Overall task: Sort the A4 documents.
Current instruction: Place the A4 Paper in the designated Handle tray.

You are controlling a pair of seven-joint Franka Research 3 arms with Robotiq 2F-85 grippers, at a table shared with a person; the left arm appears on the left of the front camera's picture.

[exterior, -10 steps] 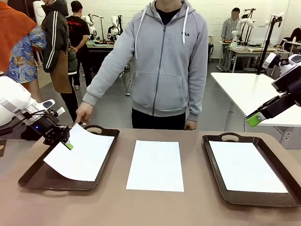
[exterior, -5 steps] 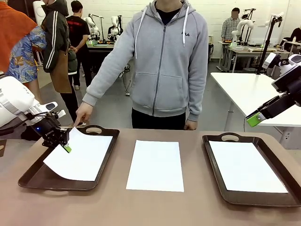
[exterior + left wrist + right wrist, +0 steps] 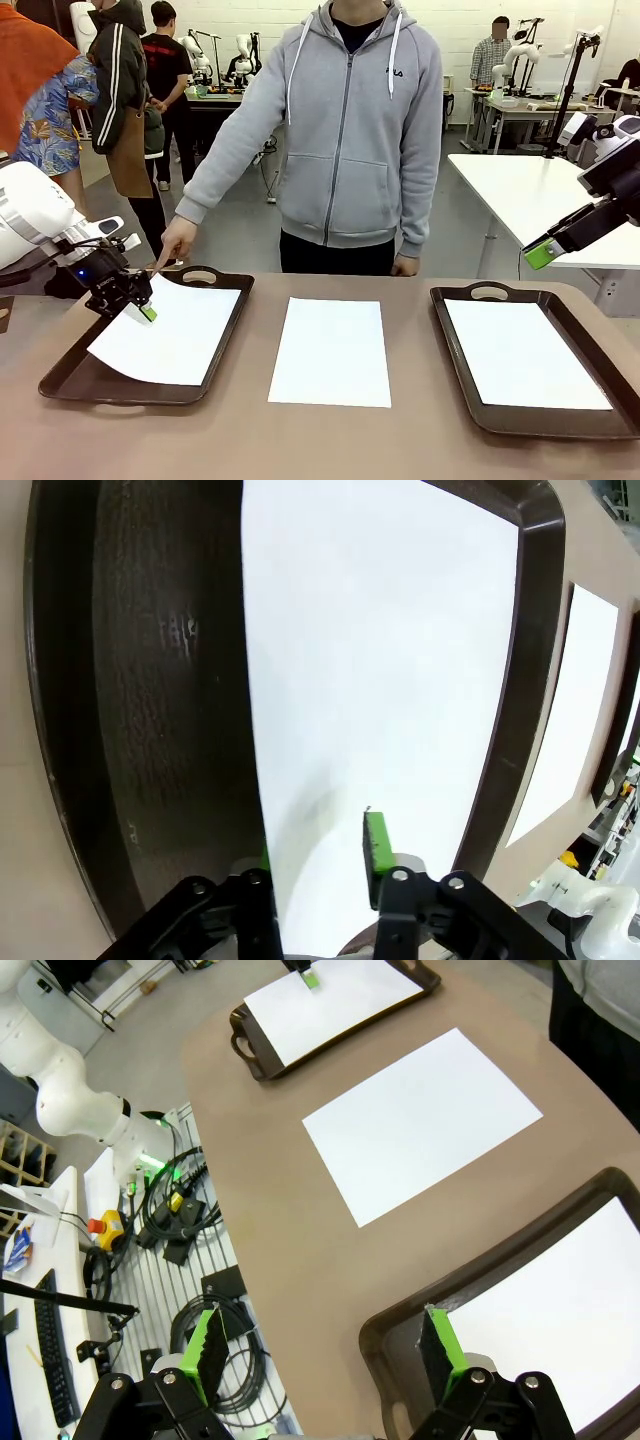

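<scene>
- We see three white A4 sheets laid out across the brown worktop (image 3: 250, 440), one in each dark tray and one between the trays.
- The left sheet (image 3: 175, 335) lies in the left tray (image 3: 62, 378). It sits a little askew, and its near edge is slightly bowed.
- The left end effector (image 3: 140, 305) is low over the far left corner of that sheet. In the left wrist view its fingers are spread, with one green pad above the paper and the other at the paper's edge. There is a clear gap between the pads, so the sheet is not pinched.
- The person's hand (image 3: 178, 238) points an index finger down at the far left corner of the left tray, just beside the left end effector.
- The middle sheet (image 3: 332, 350) lies flat on the bare worktop, apart from both trays.
- The right sheet (image 3: 522, 352) lies flat inside the right tray (image 3: 445, 345).
- The right end effector (image 3: 542, 254) hangs raised at the right side, well apart from the right sheet. In the right wrist view its green pads are spread wide with nothing between them.
</scene>
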